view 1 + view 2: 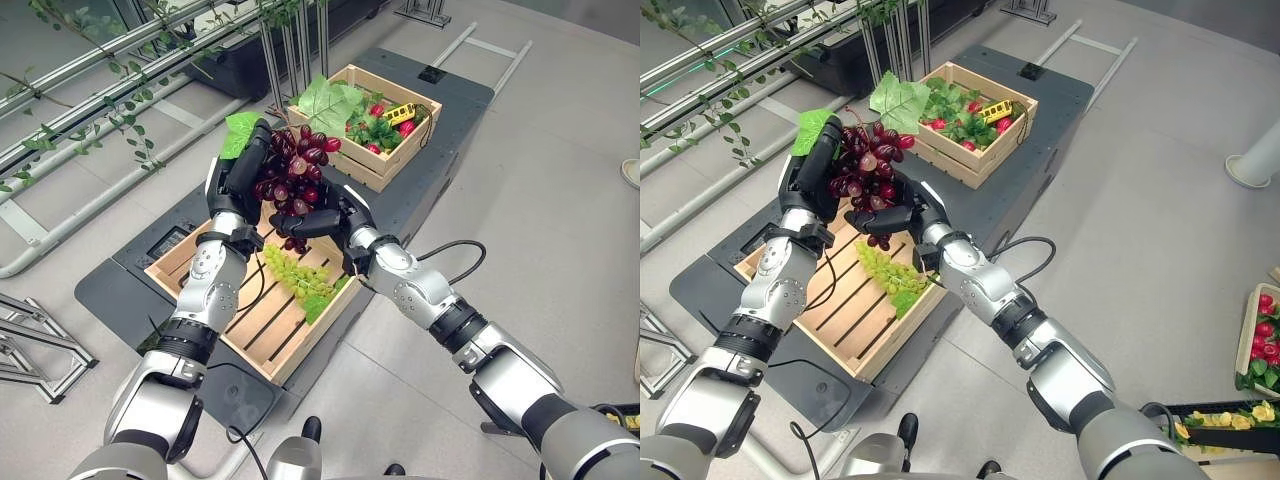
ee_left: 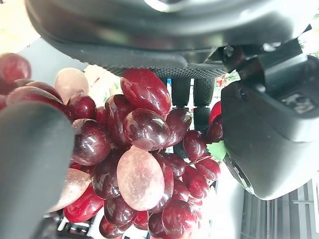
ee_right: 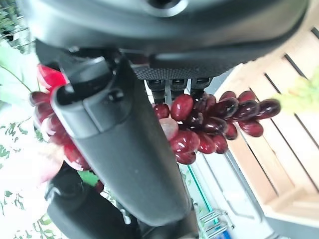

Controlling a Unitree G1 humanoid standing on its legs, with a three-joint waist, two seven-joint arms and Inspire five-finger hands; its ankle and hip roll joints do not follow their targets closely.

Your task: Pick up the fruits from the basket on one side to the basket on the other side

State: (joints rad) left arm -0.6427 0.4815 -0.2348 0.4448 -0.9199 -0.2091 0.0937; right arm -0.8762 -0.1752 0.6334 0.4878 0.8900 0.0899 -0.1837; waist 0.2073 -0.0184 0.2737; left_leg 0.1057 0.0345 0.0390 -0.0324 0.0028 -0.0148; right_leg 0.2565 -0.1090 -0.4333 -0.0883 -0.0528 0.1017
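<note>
A bunch of dark red grapes (image 1: 293,172) with a green leaf (image 1: 240,132) hangs above the far end of the near wooden basket (image 1: 268,345). My left hand (image 1: 243,172) cups the bunch from the left, thumb and fingers curled round the grapes (image 2: 144,164). From the right, my right hand (image 1: 330,218) is held open at the bunch's lower part, thumb under the grapes (image 3: 209,124). A bunch of green grapes (image 1: 296,275) lies in the near basket. The far wooden basket (image 1: 368,176) holds leaves, small red fruits and a yellow piece.
Both baskets stand on a dark platform (image 1: 120,285). Metal rails with vine leaves (image 1: 90,110) run along the left. A folded metal frame (image 1: 30,345) lies at the lower left. Trays of fruit (image 1: 1262,335) and a white post base (image 1: 1252,165) stand at the right.
</note>
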